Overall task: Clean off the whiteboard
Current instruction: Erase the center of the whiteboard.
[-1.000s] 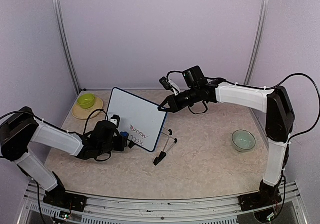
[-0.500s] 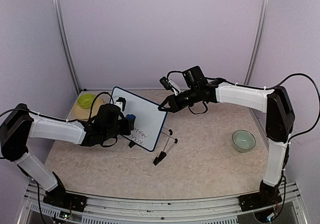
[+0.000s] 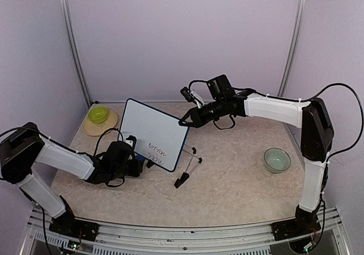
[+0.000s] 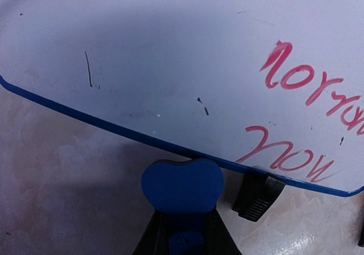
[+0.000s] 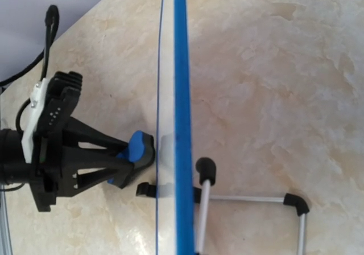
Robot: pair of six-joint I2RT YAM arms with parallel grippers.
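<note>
- whiteboard (image 3: 153, 131) stands tilted on its metal legs (image 3: 190, 167) on the table (image 3: 239, 181), between the two grippers
- right gripper (image 3: 185, 122) is clamped onto the whiteboard's top right corner
- left gripper (image 3: 138, 165) is closed on a blue block (image 4: 182, 185) right at the whiteboard's bottom edge, can't tell if it's actually touching
- red writing (image 4: 301, 95) fills the whiteboard's lower right corner, the rest looks mostly blank with a few dark specks
- green bowl (image 3: 98, 114) on a tan plate (image 3: 90, 131) behind the whiteboard's left side, pale bowl (image 3: 277, 159) well off to its right
</note>
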